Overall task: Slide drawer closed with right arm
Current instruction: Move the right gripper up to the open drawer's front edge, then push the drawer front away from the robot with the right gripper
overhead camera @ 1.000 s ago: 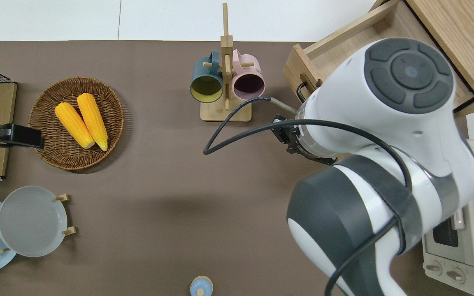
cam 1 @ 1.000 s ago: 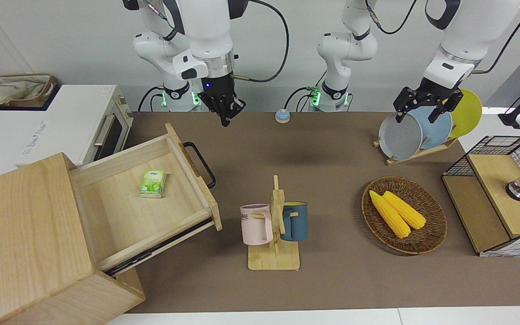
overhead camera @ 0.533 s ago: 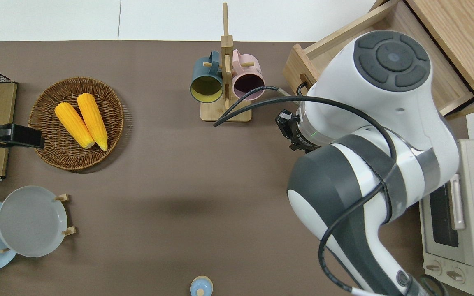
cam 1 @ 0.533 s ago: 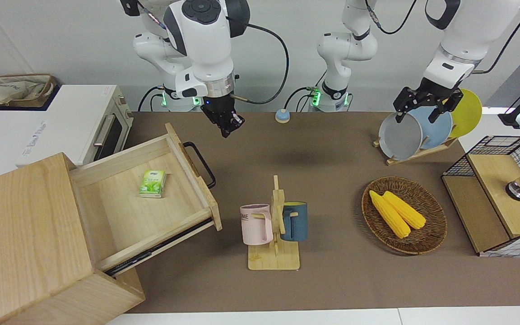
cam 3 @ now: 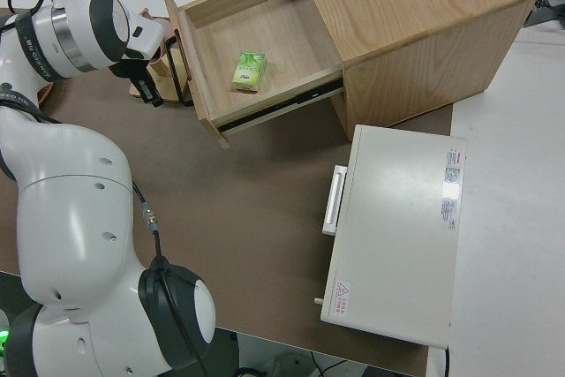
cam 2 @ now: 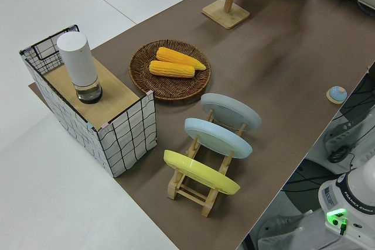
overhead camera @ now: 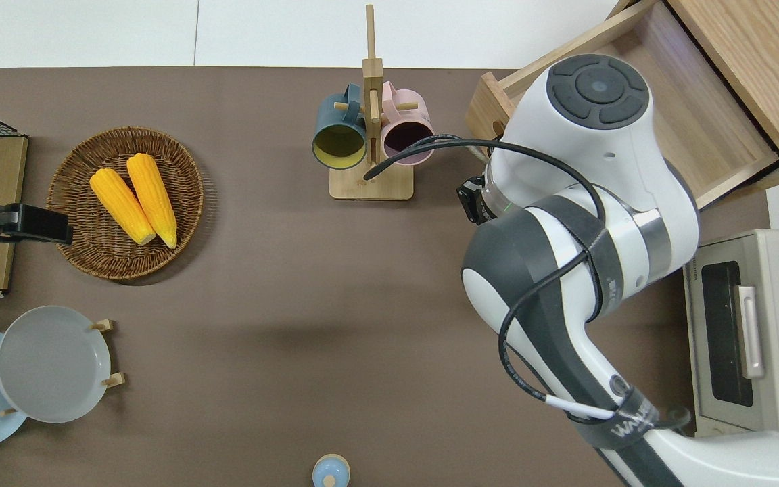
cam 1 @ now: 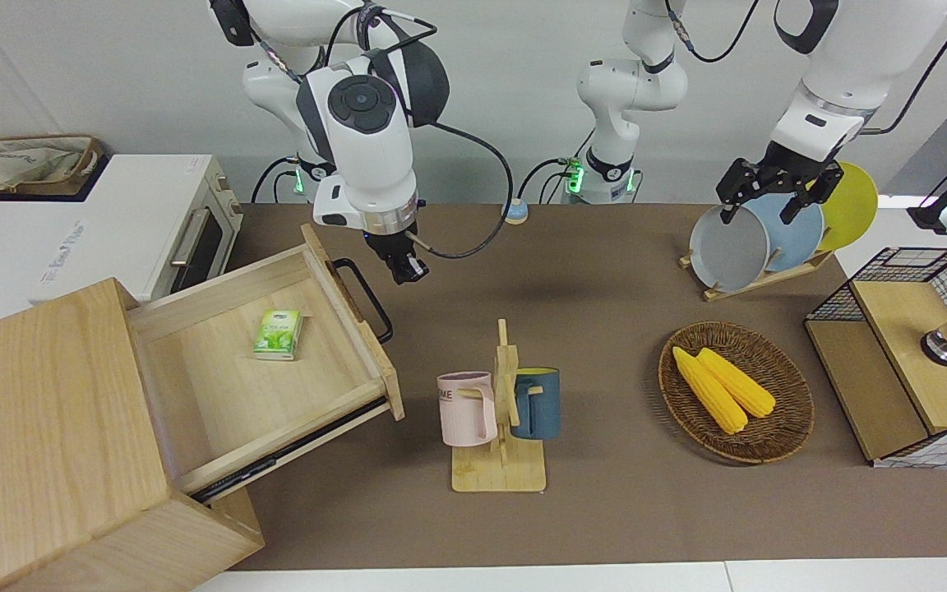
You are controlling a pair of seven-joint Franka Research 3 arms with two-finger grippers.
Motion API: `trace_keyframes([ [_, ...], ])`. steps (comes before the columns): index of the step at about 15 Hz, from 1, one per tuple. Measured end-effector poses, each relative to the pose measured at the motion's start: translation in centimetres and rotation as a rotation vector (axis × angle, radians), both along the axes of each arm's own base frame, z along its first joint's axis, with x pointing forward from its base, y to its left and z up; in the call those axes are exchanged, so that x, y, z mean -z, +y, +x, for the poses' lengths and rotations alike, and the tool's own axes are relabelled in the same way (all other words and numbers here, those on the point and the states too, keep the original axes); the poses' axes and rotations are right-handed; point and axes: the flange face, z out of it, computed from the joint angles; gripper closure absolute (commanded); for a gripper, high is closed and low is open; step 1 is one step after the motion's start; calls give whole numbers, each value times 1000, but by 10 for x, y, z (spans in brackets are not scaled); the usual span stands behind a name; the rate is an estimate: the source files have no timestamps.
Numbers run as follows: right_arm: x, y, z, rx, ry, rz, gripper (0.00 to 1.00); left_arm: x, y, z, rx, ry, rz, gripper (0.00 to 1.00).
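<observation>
With its fingers seemingly clenched on nothing, the right gripper (cam 1: 408,271) should drop beside the handle (cam 1: 365,298) and push the drawer (cam 1: 276,374) squarely inward.

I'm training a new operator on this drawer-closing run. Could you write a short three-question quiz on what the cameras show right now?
1. True or false: the drawer is already pushed fully into the cabinet.
2. What lies inside the drawer? A) a green packet B) a corn cob C) a blue mug
3. Fill in: the right hand is beside the drawer's black ____.

Key:
1. False. It stands pulled out.
2. A. The green packet lies on the drawer floor; the corn cobs are in the wicker basket and the blue mug hangs on the mug stand.
3. Handle.
</observation>
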Motion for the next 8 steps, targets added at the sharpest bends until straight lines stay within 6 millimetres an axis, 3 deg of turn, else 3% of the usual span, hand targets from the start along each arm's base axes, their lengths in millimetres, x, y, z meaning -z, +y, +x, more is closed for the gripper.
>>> trace_keyframes([
  [8, 26, -7, 22, 83, -40, 3, 1000, 0, 0, 0, 0, 0, 0, 5],
])
